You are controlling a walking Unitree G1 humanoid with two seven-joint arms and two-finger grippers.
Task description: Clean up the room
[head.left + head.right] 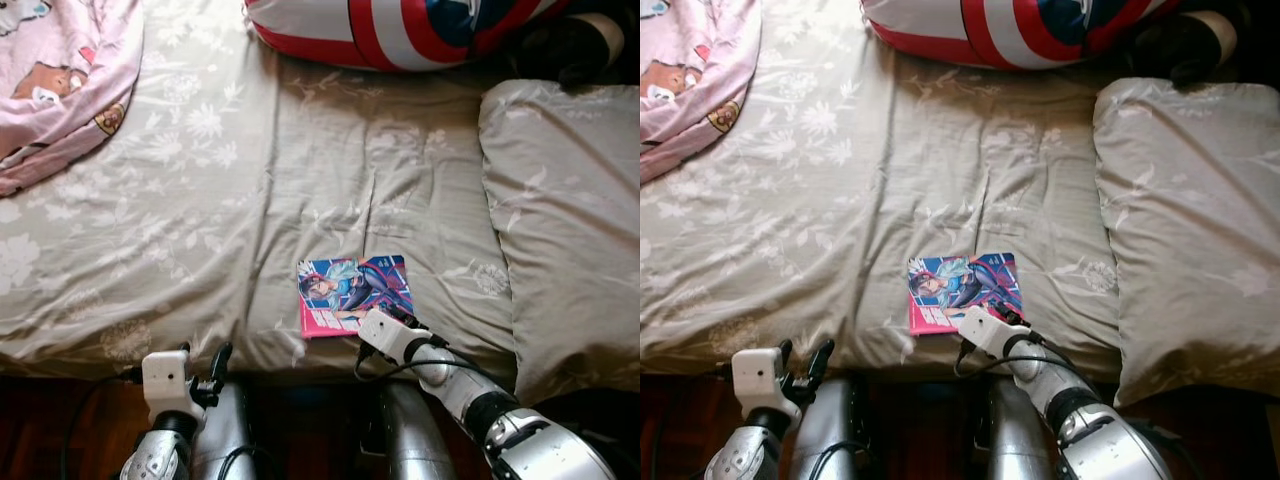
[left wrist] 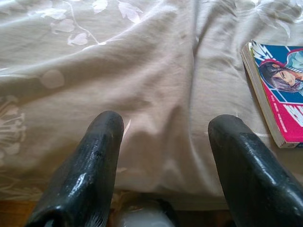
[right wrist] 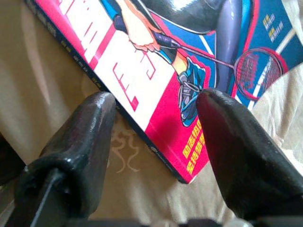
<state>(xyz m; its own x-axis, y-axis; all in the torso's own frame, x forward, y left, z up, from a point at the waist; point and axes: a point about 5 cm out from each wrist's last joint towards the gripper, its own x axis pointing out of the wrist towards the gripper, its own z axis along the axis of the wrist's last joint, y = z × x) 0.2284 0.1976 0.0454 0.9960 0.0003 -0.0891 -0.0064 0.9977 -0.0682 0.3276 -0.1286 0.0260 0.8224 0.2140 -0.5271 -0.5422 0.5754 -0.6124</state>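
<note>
Straddling the comic book's (image 1: 355, 293) near corner, the right pincer (image 3: 156, 137) gapes — left pincer (image 2: 165, 161) spread too.

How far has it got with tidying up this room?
Nothing looks put away yet. In hand: the right gripper, jaws open, is at the near corner of the comic book on the bed, not yet gripping it. The left gripper hangs open at the bed's edge. The pink blanket still lies bunched.

Silver arms, white wrist blocks, black cables, glossy black fingers (image 2: 85, 175)
</note>
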